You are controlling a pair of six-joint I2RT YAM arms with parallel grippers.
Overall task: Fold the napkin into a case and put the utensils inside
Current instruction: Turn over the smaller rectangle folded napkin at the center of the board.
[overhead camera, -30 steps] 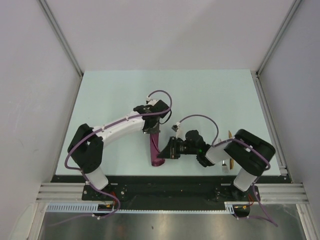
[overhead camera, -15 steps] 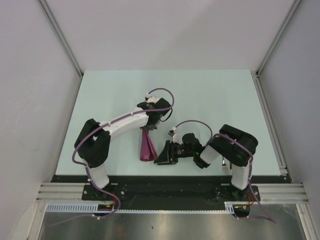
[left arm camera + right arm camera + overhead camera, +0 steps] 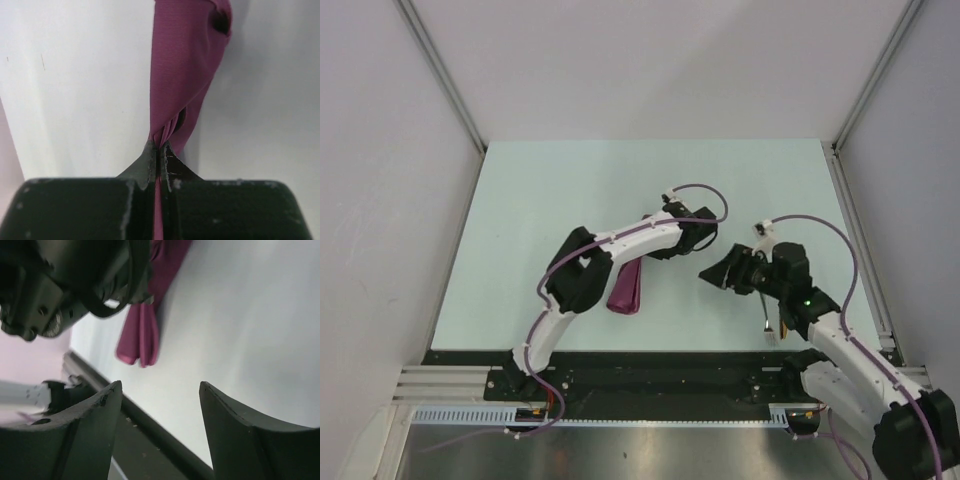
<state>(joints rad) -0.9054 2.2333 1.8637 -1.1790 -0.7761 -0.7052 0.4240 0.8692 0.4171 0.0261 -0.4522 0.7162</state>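
Two arms: I see both over the pale table, the left one reaching across to the middle, the right one bent in from the right.
Left gripper: clenched, its two fingertips pressed together on a bunched edge of the napkin.
Napkin in my left wrist view: folded into a narrow plum-magenta strip that runs straight away from the pinch, with gathered pleats right at the fingertips.
Napkin from above: a short, narrow strip just under the left forearm, left of the table's centre and near the black front rail.
Napkin's free end: I cannot tell whether it rests on the table or hangs just above it.
Right gripper: released, jaws spread wide with only bare table between them, pointing left toward the napkin but apart from it.
Right wrist view: the napkin's folded end shows beyond the open fingers, below the black body of the left wrist.
Utensils: lying on the table at the right, near the front rail, just beside the right forearm and partly hidden by it; I make out a golden piece and a silver one, too small for more.
Utensils and napkin: well apart.
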